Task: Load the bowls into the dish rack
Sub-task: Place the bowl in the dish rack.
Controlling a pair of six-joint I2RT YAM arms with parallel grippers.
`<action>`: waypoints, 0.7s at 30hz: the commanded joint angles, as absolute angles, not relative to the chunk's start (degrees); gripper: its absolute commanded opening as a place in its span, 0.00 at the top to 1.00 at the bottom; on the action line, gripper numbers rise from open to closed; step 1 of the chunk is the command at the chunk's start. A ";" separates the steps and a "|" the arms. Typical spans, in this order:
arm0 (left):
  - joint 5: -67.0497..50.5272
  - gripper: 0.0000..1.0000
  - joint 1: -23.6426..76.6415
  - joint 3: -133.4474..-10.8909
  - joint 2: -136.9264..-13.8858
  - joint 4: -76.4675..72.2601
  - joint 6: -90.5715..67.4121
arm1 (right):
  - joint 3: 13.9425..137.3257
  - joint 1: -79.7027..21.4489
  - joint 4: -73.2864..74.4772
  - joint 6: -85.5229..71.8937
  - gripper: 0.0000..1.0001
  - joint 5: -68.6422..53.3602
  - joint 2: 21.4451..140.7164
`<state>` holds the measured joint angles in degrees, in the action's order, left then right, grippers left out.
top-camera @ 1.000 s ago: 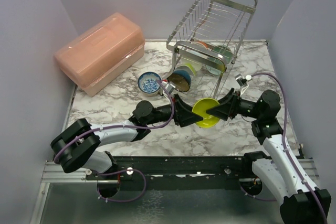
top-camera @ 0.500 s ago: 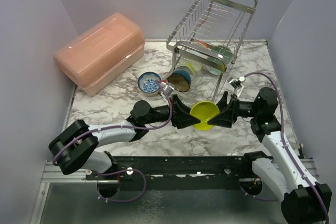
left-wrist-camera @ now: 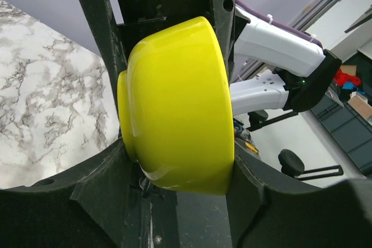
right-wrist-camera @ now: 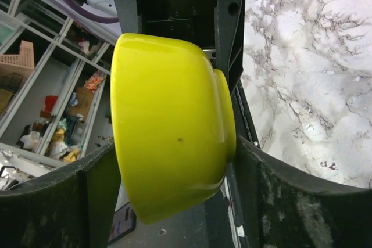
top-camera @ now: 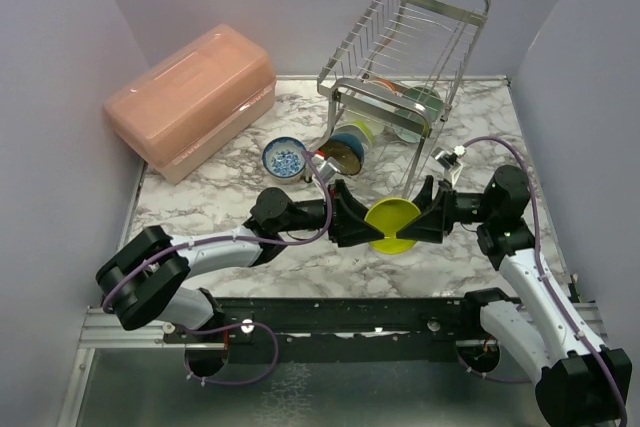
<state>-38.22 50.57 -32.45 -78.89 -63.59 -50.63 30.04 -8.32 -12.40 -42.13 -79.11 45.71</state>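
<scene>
**A:** Where is the lime bowl (top-camera: 392, 217)?

**B:** Mid-frame in the overhead view, tilted and held above the marble table (top-camera: 200, 209), just below the dish rack (top-camera: 405, 57). The left gripper (top-camera: 367, 228) meets it from the left and the right gripper (top-camera: 420, 225) from the right.

**A:** Which one has it?

**B:** Both, as far as I can see. In each wrist view that gripper's own fingers are partly closed onto the bowl, one at the foot and one at the rim. I cannot tell which carries the weight. It looks like a hand-over.

**A:** How far along is the loading?

**B:** Partway, I judge. The rack's lower tier holds a teal bowl (top-camera: 345, 152) at its left end and a green bowl (top-camera: 417, 113) further right. There may be more behind them, but they are too crowded to count.

**A:** What is left?

**B:** The lime bowl is not yet racked. A patterned bowl (top-camera: 285, 158) also sits on the table, between the rack and the pink box (top-camera: 190, 97) at upper left.
</scene>
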 commanded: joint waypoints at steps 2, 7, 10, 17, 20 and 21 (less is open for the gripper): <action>-38.92 1.00 50.32 -33.91 -80.02 -66.34 -50.80 | 31.03 -8.75 -13.31 -43.02 0.37 -80.87 44.70; -37.49 1.00 50.19 -32.68 -79.87 -66.36 -50.33 | 31.82 -8.71 -11.84 -42.35 0.47 -80.67 44.80; -36.23 1.00 50.06 -31.81 -79.37 -66.23 -49.98 | 32.97 -8.70 -8.01 -39.72 0.20 -80.53 44.89; -35.33 1.00 49.35 -30.51 -78.98 -64.78 -48.71 | 36.66 -8.71 3.87 -31.85 0.14 -81.09 45.45; -35.35 1.00 49.02 -30.58 -79.16 -64.52 -48.44 | 37.78 -8.70 6.59 -29.96 0.28 -81.58 45.66; -35.40 1.00 48.94 -30.64 -79.26 -64.47 -48.35 | 37.91 -8.70 7.13 -29.65 0.35 -81.71 45.75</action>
